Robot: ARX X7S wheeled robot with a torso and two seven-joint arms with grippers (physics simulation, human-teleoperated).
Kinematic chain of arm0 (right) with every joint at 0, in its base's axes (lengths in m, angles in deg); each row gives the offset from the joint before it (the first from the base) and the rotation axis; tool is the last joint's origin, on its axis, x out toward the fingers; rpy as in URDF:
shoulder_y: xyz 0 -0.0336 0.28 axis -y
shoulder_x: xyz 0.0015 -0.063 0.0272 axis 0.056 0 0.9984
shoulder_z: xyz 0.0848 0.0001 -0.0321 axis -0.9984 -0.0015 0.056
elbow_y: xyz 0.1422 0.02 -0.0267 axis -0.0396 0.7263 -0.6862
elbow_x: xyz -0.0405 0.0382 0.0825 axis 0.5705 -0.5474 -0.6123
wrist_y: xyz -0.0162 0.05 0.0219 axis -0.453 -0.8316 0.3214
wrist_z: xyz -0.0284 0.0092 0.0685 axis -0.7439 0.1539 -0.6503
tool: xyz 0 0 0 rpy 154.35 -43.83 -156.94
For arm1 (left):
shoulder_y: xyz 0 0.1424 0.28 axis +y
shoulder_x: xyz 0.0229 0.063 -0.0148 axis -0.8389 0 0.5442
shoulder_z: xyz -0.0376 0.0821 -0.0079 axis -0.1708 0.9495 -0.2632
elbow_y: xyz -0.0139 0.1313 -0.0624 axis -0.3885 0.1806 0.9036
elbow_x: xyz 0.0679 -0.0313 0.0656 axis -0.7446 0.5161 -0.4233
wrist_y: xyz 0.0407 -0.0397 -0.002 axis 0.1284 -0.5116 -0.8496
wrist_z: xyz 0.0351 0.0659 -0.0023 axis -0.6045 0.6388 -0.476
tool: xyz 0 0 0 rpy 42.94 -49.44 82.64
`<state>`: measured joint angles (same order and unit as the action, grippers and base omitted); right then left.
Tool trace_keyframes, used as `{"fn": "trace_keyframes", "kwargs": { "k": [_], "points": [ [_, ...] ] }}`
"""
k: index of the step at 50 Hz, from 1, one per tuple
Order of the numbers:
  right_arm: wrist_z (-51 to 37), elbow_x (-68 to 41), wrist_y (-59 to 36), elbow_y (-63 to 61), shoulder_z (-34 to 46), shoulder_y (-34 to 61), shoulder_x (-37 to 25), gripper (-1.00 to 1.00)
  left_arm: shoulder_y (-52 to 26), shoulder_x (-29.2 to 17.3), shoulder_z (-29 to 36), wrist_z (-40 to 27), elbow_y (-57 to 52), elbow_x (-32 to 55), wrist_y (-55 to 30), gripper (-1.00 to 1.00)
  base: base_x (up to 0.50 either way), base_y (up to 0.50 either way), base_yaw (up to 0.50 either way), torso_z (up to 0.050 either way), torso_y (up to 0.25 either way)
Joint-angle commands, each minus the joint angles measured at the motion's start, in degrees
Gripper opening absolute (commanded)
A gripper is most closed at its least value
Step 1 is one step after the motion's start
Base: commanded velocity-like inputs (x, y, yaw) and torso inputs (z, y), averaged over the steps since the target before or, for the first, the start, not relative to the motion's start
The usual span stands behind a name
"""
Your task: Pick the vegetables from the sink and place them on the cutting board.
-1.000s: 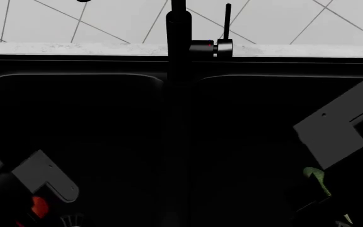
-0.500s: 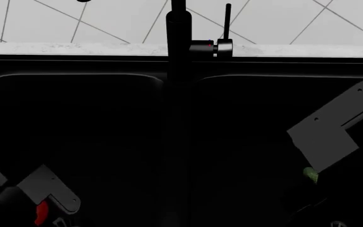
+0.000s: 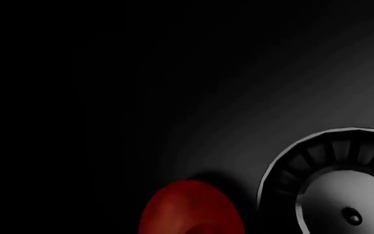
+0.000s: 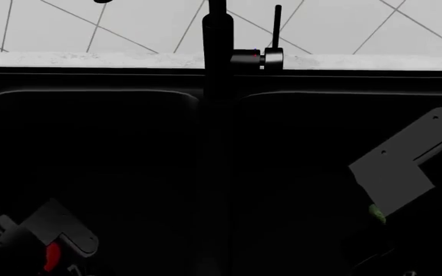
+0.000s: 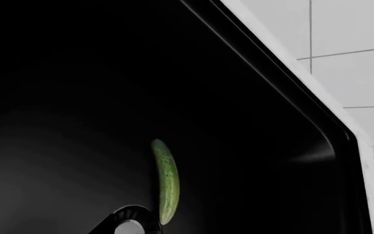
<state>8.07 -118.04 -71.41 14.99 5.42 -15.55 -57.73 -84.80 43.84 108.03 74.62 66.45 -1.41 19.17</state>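
The black sink (image 4: 90, 98) fills the head view, its faucet (image 4: 217, 52) rising at the middle. A sliver of the red tomato (image 4: 50, 256) shows beside my left arm's grey wrist bracket (image 4: 56, 230) in the left basin. In the left wrist view the tomato (image 3: 190, 207) lies close, next to a silver drain strainer (image 3: 336, 185). A tip of the green cucumber (image 4: 376, 214) peeks from under my right arm's bracket (image 4: 397, 167). The cucumber (image 5: 165, 180) lies on the right basin floor by a strainer (image 5: 132, 222). Neither gripper's fingers show in any view. The cutting board is out of view.
A pale stone counter strip (image 4: 359, 60) and white tiled wall (image 4: 344, 23) run behind the sink. The divider between the basins (image 4: 217, 172) lies below the faucet. The right basin's rim and tiled counter (image 5: 369, 161) show in the right wrist view.
My left arm has sunk lower over the tomato, leaving less red showing. The right arm has shifted left and down over the cucumber, covering most of it.
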Motion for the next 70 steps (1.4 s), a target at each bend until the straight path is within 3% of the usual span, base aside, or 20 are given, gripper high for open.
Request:
{"fn": "trace_keyframes", "kwargs": {
  "k": [1,6,15,24,39,50,70],
  "points": [
    [-0.34,-0.42,0.25,-0.49,0.16,0.36,-0.50,1.00,2.70,0.14,0.78,0.03,2.26,-2.65,0.51,-1.00,0.00,0.00,0.00,0.000,0.000],
    [-0.56,-0.78,0.17,-0.48,0.15,0.65,-0.55,1.00,2.96,-1.01,-0.68,-2.53,-1.77,-2.82,0.10,-1.00,0.00,0.00,0.00,-0.002,-0.004],
    [-0.64,-1.03,-0.11,0.19,0.27,1.31,-0.62,1.00,4.74,-6.15,-3.94,-7.76,-20.66,-1.50,-4.58,-1.00,0.00,0.00,0.00,-0.001,-0.001],
    [-1.01,-2.01,-1.01,1.44,0.85,1.63,-0.25,1.00,6.02,-8.90,-6.34,-10.15,-32.19,0.51,-8.87,-1.00,0.00,0.00,0.00,0.000,0.000],
    [6.45,9.70,0.25,14.00,7.96,2.17,6.53,1.00,6.87,-9.59,-7.74,-11.28,-37.67,1.85,-10.28,-1.00,0.00,0.00,0.00,0.000,0.000],
    [10.83,16.82,6.23,21.20,11.04,1.77,10.97,1.00,6.95,-10.47,-7.64,-12.37,-43.12,2.23,-11.87,-1.00,0.00,0.00,0.00,0.000,0.000],
    [21.19,29.60,11.56,39.60,21.98,3.38,20.17,1.00,6.36,-10.88,-5.61,-12.43,-44.08,1.69,-12.42,-1.00,0.00,0.00,0.00,0.000,0.000]
  ]
}}
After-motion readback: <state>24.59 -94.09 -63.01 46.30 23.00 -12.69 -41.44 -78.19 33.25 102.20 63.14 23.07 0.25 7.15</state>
